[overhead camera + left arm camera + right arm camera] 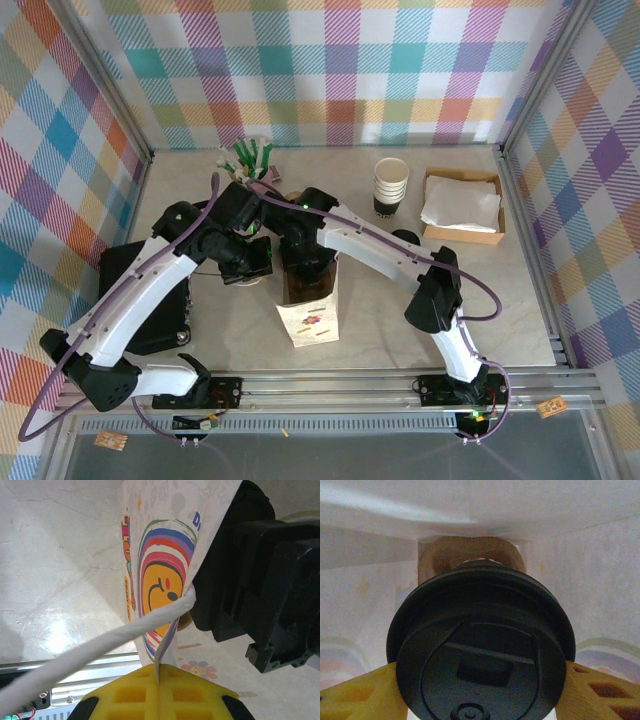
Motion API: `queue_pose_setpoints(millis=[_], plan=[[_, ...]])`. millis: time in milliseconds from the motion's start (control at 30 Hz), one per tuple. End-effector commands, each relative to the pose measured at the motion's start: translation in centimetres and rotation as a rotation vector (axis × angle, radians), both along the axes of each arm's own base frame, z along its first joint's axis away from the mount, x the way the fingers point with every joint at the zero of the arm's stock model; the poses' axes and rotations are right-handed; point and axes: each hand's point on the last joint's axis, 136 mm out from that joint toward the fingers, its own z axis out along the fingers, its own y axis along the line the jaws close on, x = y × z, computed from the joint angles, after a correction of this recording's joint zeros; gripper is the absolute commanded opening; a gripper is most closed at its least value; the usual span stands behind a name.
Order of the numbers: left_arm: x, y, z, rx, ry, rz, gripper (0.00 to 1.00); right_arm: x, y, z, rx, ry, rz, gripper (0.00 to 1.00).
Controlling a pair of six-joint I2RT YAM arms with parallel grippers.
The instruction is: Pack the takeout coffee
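One paper bag stands open on the counter, between the two arms. The left gripper is pinched closed on the bag's rim, beside its white handle. The right gripper reaches down inside the bag, its yellow fingers clamped on either side of the one takeout coffee, black lid up. Behind the bag stand one stack of lidless cups, one cardboard box of white napkins and one cup of pens. A black slab lies under the left arm.
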Motion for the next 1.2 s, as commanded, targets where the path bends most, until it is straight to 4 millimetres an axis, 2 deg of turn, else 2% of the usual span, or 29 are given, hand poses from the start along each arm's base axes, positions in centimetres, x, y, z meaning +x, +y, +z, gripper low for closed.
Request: queue_pose_setpoints(millis=[0, 400, 500, 767, 867, 1000, 1167], plan=[[0.1, -1.0, 1.1, -0.019, -0.045, -0.092, 0.0, 0.3, 0.5, -0.6, -0.012, -0.03, 0.022, 0.22], [0.7, -1.7, 1.8, -0.009, -0.079, -0.182, 0.0, 0.6, 1.1, -2.1, -0.02, -0.007, 0.014, 0.22], [1.1, -1.9, 2.3, -0.017, -0.109, -0.197, 0.0, 0.5, 0.8, -1.8, -0.031, 0.002, 0.007, 0.21], [1.3, -1.9, 1.7, -0.011, -0.091, -0.193, 0.0, -0.6, 0.7, -1.5, 0.006, 0.034, 0.025, 0.23], [1.3, -1.9, 2.1, -0.031, -0.111, -0.178, 0.0, -0.2, 0.2, -1.5, -0.016, 0.008, 0.02, 0.23], [1.1, -1.7, 2.5, -0.031, -0.129, -0.16, 0.0, 0.5, 0.8, -1.0, 0.008, -0.021, 0.013, 0.23], [0.8, -2.4, 2.3, -0.04, -0.133, -0.162, 0.0, 0.2, 0.6, -2.0, 0.005, -0.005, 0.016, 0.23]])
